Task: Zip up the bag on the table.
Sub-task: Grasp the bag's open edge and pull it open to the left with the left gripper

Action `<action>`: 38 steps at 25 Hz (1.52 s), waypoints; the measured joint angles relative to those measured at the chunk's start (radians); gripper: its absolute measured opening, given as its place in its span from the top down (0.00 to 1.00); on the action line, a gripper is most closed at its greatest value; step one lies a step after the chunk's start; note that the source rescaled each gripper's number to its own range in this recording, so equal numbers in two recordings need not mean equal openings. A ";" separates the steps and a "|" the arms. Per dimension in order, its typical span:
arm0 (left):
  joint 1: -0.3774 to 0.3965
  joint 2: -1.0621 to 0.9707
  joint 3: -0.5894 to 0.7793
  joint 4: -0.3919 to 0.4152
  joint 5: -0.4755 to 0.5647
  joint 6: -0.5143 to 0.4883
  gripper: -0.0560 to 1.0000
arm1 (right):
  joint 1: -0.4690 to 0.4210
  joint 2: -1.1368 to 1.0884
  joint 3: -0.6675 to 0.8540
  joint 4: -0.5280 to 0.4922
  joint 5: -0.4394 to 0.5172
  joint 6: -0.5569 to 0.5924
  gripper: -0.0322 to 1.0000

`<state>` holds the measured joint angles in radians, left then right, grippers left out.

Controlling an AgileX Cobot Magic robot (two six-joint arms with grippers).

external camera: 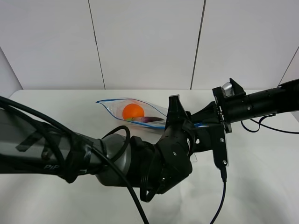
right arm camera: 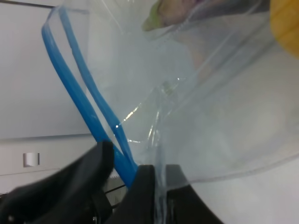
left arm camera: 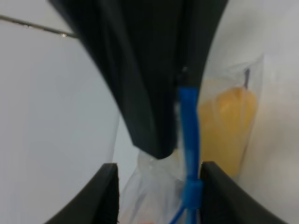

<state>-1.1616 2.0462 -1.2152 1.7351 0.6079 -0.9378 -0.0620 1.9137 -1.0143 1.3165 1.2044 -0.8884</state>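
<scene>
Clear bag [external camera: 117,106] on bench [external camera: 56,107], mid-width and toward the back, with an orange [external camera: 133,111] inside. The right fingers [right arm camera: 93,172] pinch its blue zipper strip [left arm camera: 189,130]. The left fingers [left arm camera: 105,196] are spread, with the strip running between them.

The clear bag [external camera: 114,106] has a blue zipper strip [right arm camera: 83,93], an orange [external camera: 133,111] inside, on the white table [external camera: 51,109].

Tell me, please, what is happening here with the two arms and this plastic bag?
Both arms work at one end of the clear bag lying on the white table. The right gripper pinches the blue zipper strip where its two halves meet. The left gripper is open, with the strip running between its fingers. Further along the halves are apart, so the bag is not yet zipped.
</scene>
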 joint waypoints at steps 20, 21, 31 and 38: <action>-0.001 0.000 0.000 -0.001 -0.012 0.039 0.79 | 0.000 0.000 0.000 0.005 0.000 0.000 0.97; -0.001 0.000 0.000 -0.002 -0.014 0.051 0.80 | 0.000 0.000 0.000 0.005 0.000 0.000 0.97; -0.001 0.000 0.000 -0.046 -0.018 0.126 0.94 | 0.000 0.000 0.000 0.000 0.000 0.000 0.97; -0.001 0.000 0.000 -0.047 -0.018 0.169 0.94 | 0.000 0.000 0.000 0.000 0.000 0.000 0.97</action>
<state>-1.1626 2.0462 -1.2152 1.6878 0.5896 -0.7688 -0.0620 1.9133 -1.0143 1.3164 1.2044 -0.8884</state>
